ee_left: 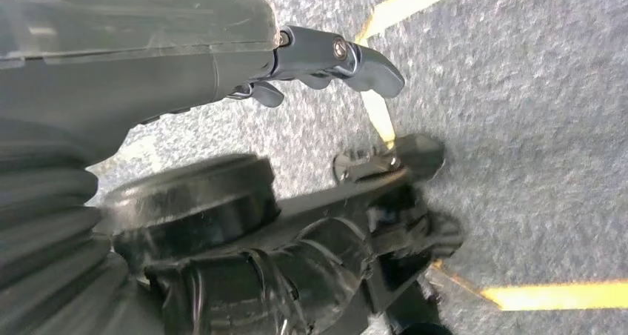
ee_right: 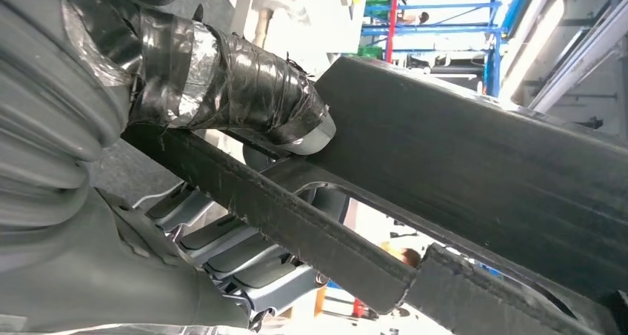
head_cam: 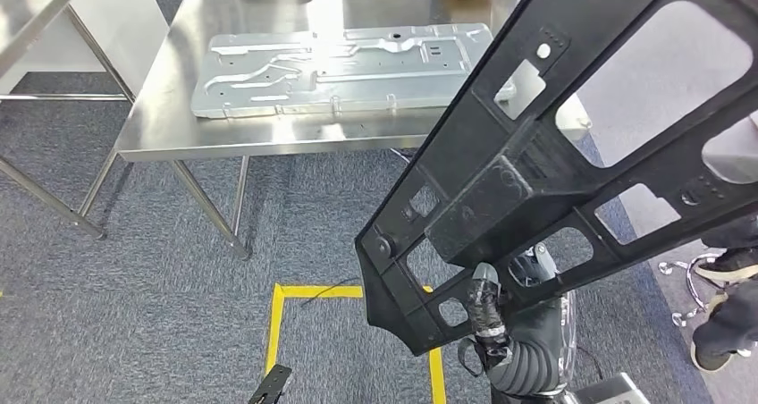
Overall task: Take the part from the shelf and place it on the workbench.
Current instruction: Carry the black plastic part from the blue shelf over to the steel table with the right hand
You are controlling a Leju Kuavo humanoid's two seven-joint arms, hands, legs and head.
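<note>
— Out in front of the workbench (head_cam: 152, 140), over the grey carpet (head_cam: 134, 315), where is the part?

— The black frame (head_cam: 545, 167) is up in the air, tilted, running from low near the robot's body to high on the right. It is not on the bench yet; its upper stretch crosses in front of the bench's right end.

— Who has it?

— The right hand (head_cam: 487, 310) grips it at the low end. In the right wrist view the taped thumb (ee_right: 244, 90) lies over one side of a bar of the frame (ee_right: 459, 164), and the pale fingers (ee_right: 237, 257) wrap the other side.

— How will it handle, do you think?

— It looks like stiff moulded plastic, full of cut-outs, so probably light for its length, but long. Held at one end, it would lever hard on the wrist and swing easily. The bars between the cut-outs seem the natural grip, and a hold nearer the middle would balance it better.

— And the left hand?

— The left hand (ee_left: 326, 61) hangs low over the carpet and the yellow tape (ee_left: 555, 296). It holds nothing, its fingers loosely apart.

— Anything on the bench?

— A ribbed grey metal panel (head_cam: 340, 69) lies flat across much of it, so I judge the free room to be tight.
</note>
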